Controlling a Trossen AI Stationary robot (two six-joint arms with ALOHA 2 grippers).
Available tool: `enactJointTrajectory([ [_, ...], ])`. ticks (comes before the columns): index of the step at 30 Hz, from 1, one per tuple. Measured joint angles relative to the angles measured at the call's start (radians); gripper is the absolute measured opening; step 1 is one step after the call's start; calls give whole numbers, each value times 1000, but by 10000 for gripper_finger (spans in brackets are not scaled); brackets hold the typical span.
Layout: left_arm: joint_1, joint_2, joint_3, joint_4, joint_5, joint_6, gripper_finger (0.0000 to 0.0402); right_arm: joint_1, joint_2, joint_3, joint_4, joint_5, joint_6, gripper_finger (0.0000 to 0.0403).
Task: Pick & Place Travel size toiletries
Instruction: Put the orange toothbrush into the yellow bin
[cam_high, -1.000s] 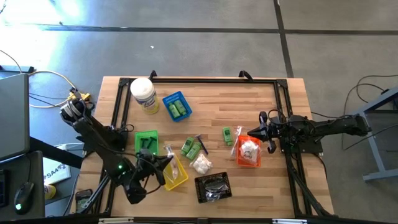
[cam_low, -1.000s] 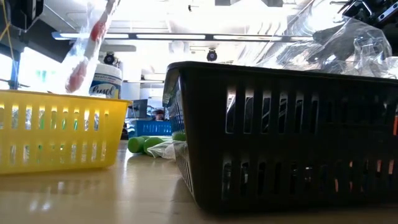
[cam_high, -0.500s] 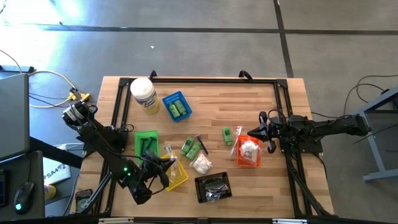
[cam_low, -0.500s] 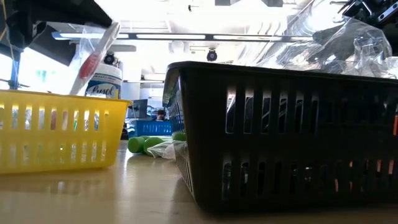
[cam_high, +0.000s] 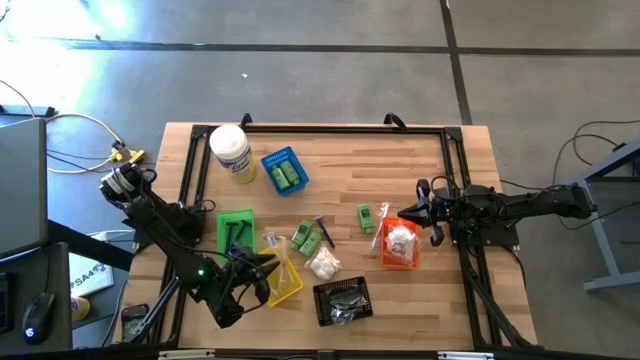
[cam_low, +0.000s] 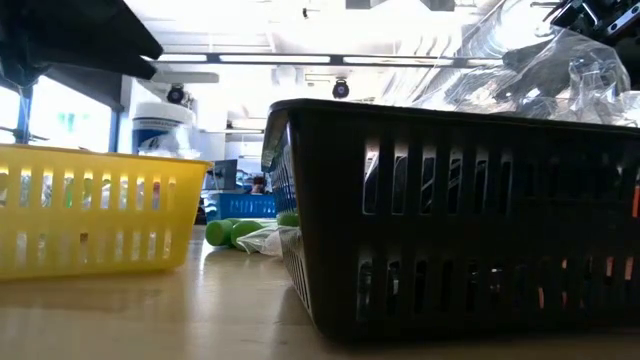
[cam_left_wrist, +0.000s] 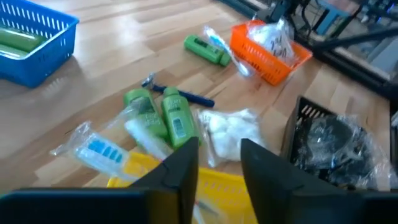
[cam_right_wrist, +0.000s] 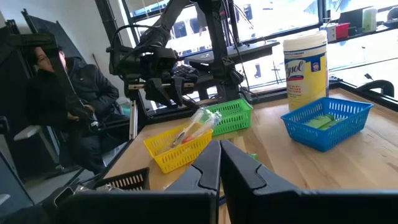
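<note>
High view: left gripper (cam_high: 262, 268) jaws parted, holding nothing, over yellow basket (cam_high: 288, 288).
Wrapped stick (cam_high: 281, 262): in basket, long axis 11-to-5.
Right gripper (cam_high: 413, 213): jaws clenched, empty.

A clear-wrapped stick (cam_high: 280, 262) leans in the yellow plastic basket (cam_high: 283, 281) on the wooden desk (cam_high: 350, 180). The black plastic basket (cam_high: 343, 300) sits right of it. The green plastic basket (cam_high: 236, 229) lies behind.

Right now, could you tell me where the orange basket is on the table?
In the high view the orange basket sits on the table's right side, just in front of the right claw, with a small green bottle lying to its left.
</note>
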Motion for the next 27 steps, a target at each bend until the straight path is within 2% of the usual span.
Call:
enactJointTrajectory([
  [6,0,-4,7,-23,37,32,159,0,0,0,0,25,0,2],
  [10,3,-4,64,-24,98,282,161,0,0,0,0,24,0,2],
  [13,12,-4,127,-24,95,502,161,-1,0,0,0,25,-1,2],
  [15,53,-5,163,-54,153,572,157,-1,0,0,1,25,-1,2],
  [17,125,-5,198,-117,297,635,140,-1,0,0,3,25,-1,2],
  [20,231,-4,224,-126,485,792,95,-1,0,0,8,22,0,2],
  [25,349,-2,248,-132,644,1078,20,-1,0,0,5,22,0,2],
  [27,396,-2,251,-145,711,1139,6,-1,0,0,2,20,0,2],
])
